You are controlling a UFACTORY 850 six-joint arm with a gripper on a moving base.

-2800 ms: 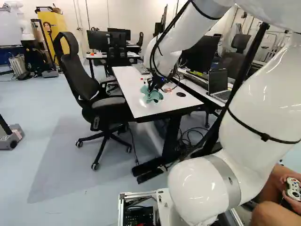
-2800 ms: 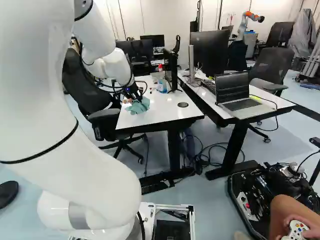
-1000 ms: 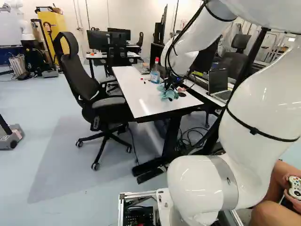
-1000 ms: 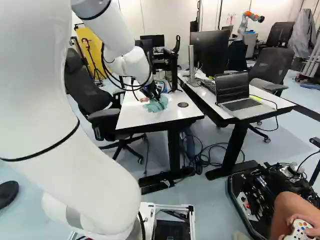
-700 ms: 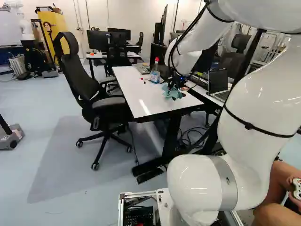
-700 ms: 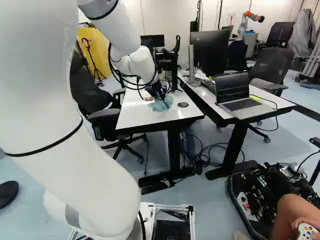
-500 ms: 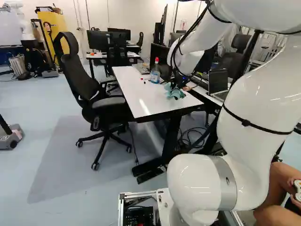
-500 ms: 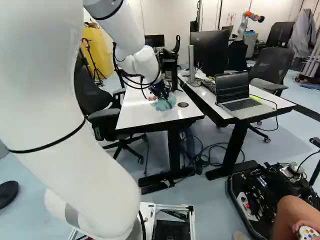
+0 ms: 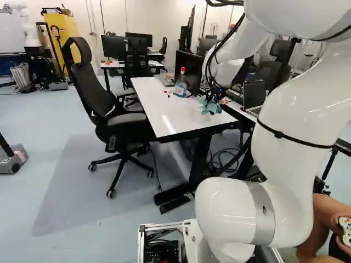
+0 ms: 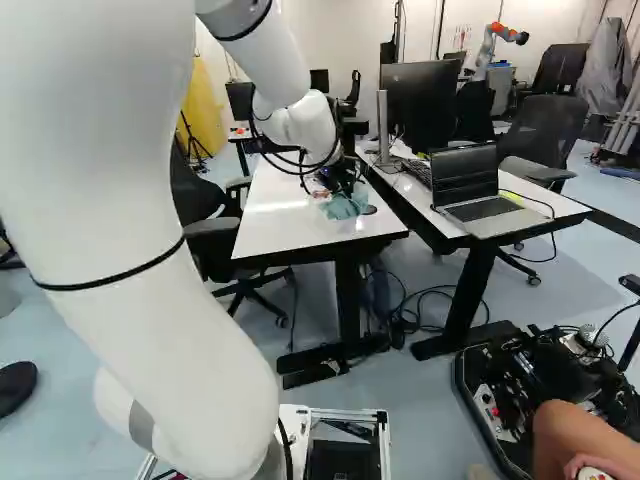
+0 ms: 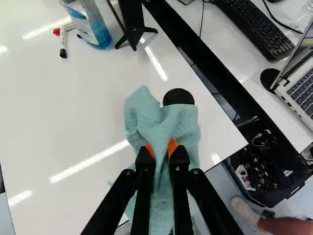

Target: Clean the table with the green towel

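Observation:
In the left base view my gripper [image 9: 209, 98] is low over the near right part of the white table [image 9: 164, 112], with the crumpled green towel [image 9: 211, 107] under it. Seen from the wrist, the gripper [image 11: 162, 148] has its orange pads pressing a fold of the towel [image 11: 146, 120] from both sides. The cloth spreads ahead of and beneath the fingers onto the tabletop, beside a round black disc [image 11: 178, 97] that it partly covers. The towel's underside is hidden.
A blue spray bottle [image 9: 181, 83] with a red top and markers [image 11: 63, 43] stand or lie farther back, near a black stand [image 11: 133, 24]. A second desk holds a laptop [image 10: 480, 190] and keyboard. An office chair [image 9: 118, 118] is beside the table; another robot [image 10: 495, 45] stands far behind.
My arm has swung toward the second desk, carrying the gripped towel across the tabletop to the black disc. The bottle, hidden behind the arm earlier in the left base view, now shows. The base has stayed put.

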